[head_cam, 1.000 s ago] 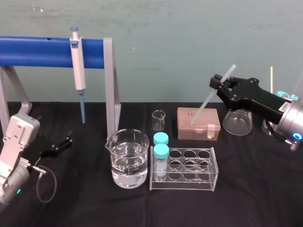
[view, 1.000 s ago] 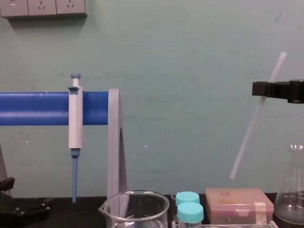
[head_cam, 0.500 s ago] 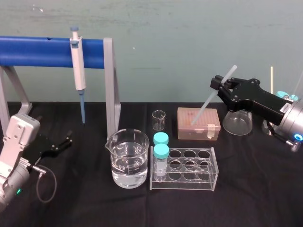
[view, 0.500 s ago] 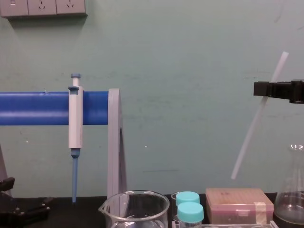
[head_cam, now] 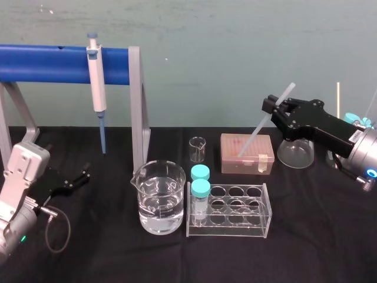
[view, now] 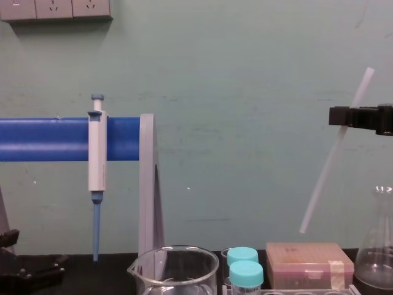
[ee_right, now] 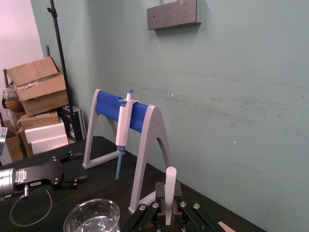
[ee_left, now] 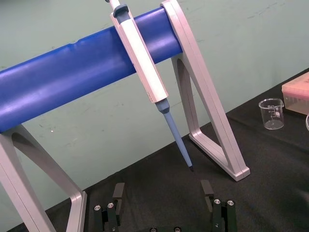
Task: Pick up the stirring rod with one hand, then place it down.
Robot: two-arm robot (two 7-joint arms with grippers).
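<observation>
My right gripper (head_cam: 272,109) is pinching the stirring rod (head_cam: 259,127) on its upper part, jaws pressed against it, in the air over the back right part of the table (head_cam: 318,236). The rod is tilted, with its lower end above the pink box (head_cam: 247,154). From the head camera it looks as if it touches the lid, but the chest view shows a clear gap. In that view the gripper's body is cut off at the edge. A flask (head_cam: 294,154) sits partly hidden behind the gripper. My left gripper (ee_left: 162,191) rests near the table's left edge, fingers spread, holding nothing.
</observation>
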